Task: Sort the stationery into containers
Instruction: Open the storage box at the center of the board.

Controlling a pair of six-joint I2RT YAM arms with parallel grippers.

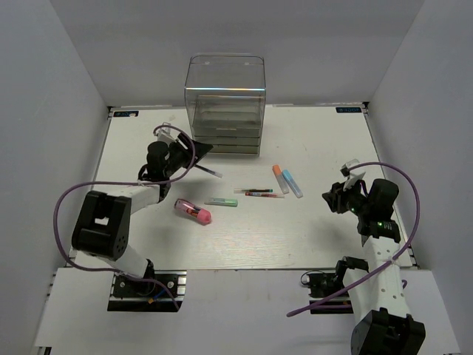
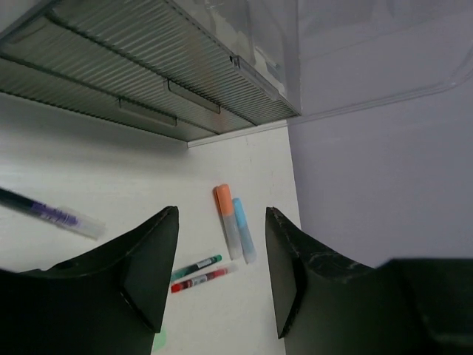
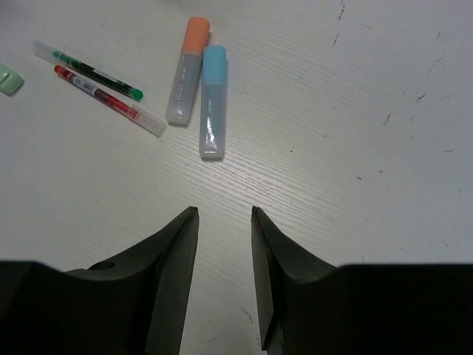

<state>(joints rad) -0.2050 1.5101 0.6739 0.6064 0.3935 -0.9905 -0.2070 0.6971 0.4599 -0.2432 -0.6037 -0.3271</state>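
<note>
Stationery lies loose on the white table (image 1: pixel 318 148), none held. Nearest is the chunky pink marker (image 1: pixel 194 211). Beyond it are the green-capped white marker (image 1: pixel 222 201), thin red pen (image 3: pixel 107 101) and thin green pen (image 3: pixel 89 72), then the orange-capped marker (image 3: pixel 188 70) beside the blue-capped marker (image 3: pixel 212 100) — all likely light, stiff, slick, apt to roll; pinch mid-barrel. Both empty, the right gripper (image 3: pixel 224 216) stands slightly parted, the left gripper (image 2: pixel 222 222) wide. Left wrist view cuts off the thin dark pen (image 2: pixel 48 213). Farthest, the clear plastic drawer cabinet (image 1: pixel 225 103) — drawers open or not, I cannot tell.
</note>
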